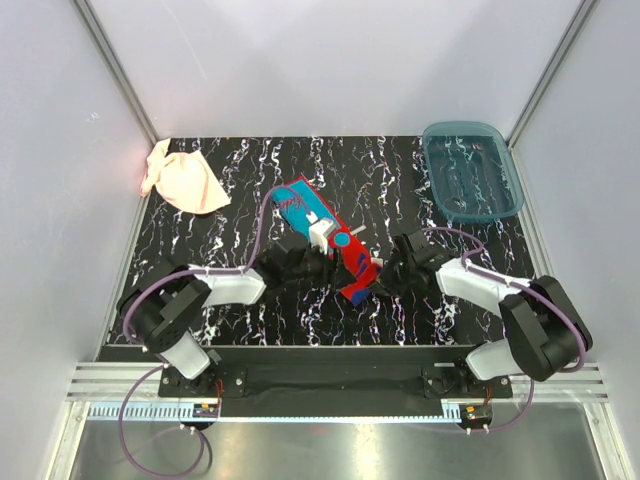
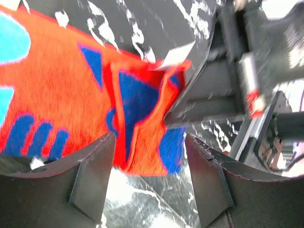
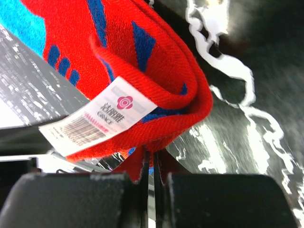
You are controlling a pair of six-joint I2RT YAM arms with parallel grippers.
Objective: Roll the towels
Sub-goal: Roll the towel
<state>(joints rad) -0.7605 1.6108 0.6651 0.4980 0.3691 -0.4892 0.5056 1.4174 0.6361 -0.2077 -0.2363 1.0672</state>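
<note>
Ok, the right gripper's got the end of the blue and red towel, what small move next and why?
Probably carry the pinched end a little farther over the flat part, tightening the roll. The right gripper is shut on the folded red edge of the blue and red towel, only one loose turn shows, and the left gripper stands part open short of that end.

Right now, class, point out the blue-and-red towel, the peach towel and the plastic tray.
blue-and-red towel (image 1: 298, 212): top view, far blue end.
peach towel (image 1: 185, 182): top view, crumpled middle.
plastic tray (image 1: 470, 170): top view, bare floor.
</note>
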